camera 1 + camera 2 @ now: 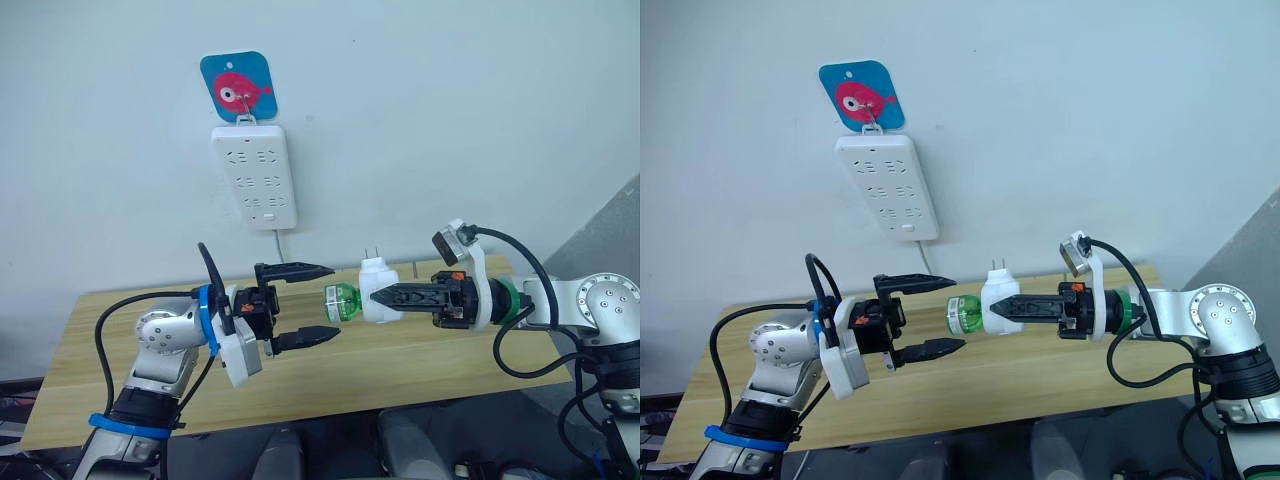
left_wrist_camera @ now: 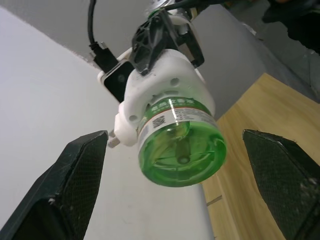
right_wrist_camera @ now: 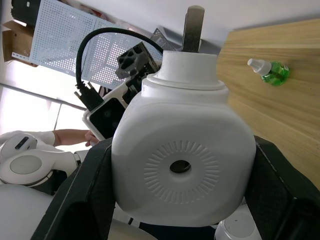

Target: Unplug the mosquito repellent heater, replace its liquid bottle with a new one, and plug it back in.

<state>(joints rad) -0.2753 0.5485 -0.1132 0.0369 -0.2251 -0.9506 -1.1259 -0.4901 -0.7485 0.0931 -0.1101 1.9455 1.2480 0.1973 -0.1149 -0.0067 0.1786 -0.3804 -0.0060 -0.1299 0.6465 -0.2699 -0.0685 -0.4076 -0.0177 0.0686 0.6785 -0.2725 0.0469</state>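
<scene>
The mosquito repellent heater (image 1: 377, 290) is unplugged and held in mid-air above the bench (image 1: 120, 330), prongs pointing up, between my two arms. My right gripper (image 1: 385, 295) has its fingers pinching the white body from both sides. The green liquid bottle (image 1: 340, 301) is attached and projects sideways toward my left gripper (image 1: 318, 303), whose fingers are spread wide, one above and one below the bottle's line, not yet touching it.

Step in hand, as I judge it: removing the old bottle. To do it well, I should bring my left fingers around the green body squarely, close on it behind the base rather than at the rim, and hold the heater steady with my right while turning the bottle off its thread. Its smooth, round surface could slip; a centred grip matters.

Count: one heater; two bottles, the one fitted and a second green bottle (image 3: 268, 70) with a white tip lying on the bench; one power strip (image 1: 254, 176) on the wall beneath a blue fish hook (image 1: 238, 88).
</scene>
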